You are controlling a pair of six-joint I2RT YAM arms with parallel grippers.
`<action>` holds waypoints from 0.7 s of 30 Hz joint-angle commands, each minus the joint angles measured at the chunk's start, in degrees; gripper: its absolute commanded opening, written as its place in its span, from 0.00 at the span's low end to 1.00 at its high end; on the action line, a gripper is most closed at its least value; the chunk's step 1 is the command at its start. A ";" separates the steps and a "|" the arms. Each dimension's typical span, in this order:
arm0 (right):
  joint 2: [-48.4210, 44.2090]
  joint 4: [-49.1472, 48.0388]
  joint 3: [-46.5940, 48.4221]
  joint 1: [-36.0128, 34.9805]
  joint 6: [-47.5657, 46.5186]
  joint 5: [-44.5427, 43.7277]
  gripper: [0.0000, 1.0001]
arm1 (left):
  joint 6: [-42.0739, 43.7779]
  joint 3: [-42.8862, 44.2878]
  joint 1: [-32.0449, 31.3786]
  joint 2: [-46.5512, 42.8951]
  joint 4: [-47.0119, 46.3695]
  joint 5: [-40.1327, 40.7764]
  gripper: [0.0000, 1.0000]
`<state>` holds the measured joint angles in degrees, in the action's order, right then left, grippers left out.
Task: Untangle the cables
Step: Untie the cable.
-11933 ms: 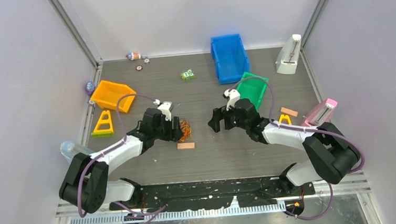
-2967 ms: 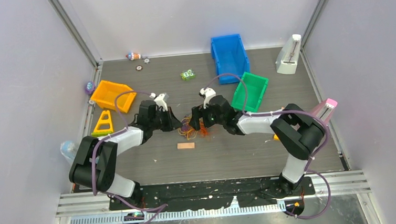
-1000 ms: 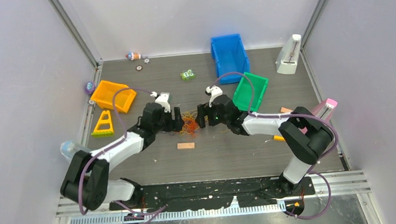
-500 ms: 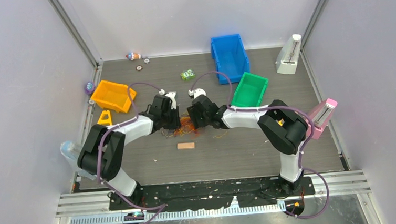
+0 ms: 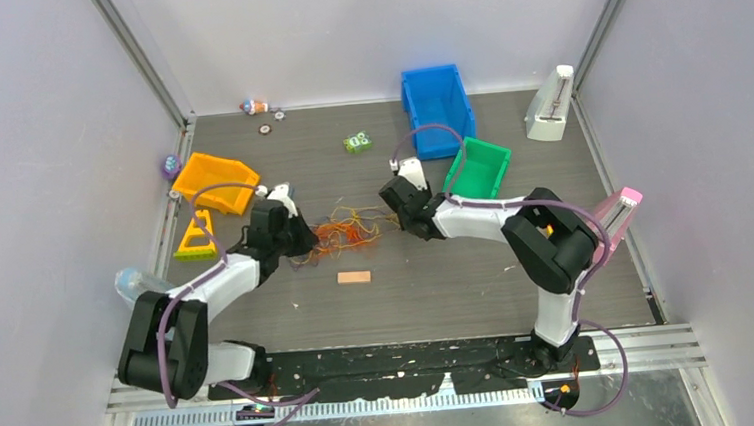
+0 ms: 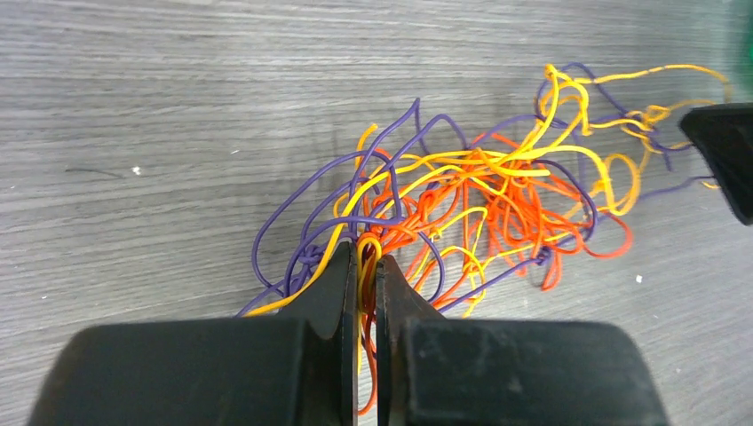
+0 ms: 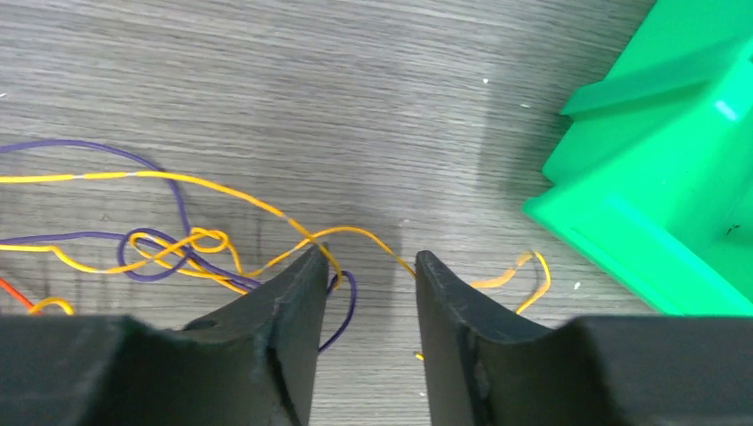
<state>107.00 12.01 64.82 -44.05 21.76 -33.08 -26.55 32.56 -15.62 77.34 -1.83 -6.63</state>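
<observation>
At the middle of the tabletop point(image 5: 438, 289), the left claw point(image 6: 366, 266) clenches the cables point(image 6: 479, 191), which look limp and light. The right claw point(image 7: 364, 266), released, should pinch a loose end.

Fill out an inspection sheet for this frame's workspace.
Surface: grey wood-grain table.
Job's things: cables, orange, yellow and purple, one loose tangle between the hands.
Clutter: orange bin, blue bin, green bin, yellow triangle, wood block.
Hands: left hand shut on cables; right hand open, a yellow strand across its gap.
Cables: mauve hoses along both arms.
Surroundings: grey walls on three sides.
</observation>
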 commanded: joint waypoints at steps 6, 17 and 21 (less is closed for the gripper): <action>-11.58 -18.63 -11.19 0.88 -6.65 18.99 0.87 | 2.42 4.16 -0.10 7.56 -6.10 -14.47 0.00; -6.14 -14.89 -4.60 -4.91 -12.11 18.69 0.86 | 4.23 9.80 -3.50 14.00 -2.13 -19.02 0.00; 1.10 -3.26 3.83 -6.42 -12.02 9.22 0.81 | 4.45 9.96 -3.71 13.16 -1.04 -16.53 0.00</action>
<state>102.96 -1.41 60.38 -49.56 10.98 -14.26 -23.35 40.73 -19.03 91.35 -4.58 -23.64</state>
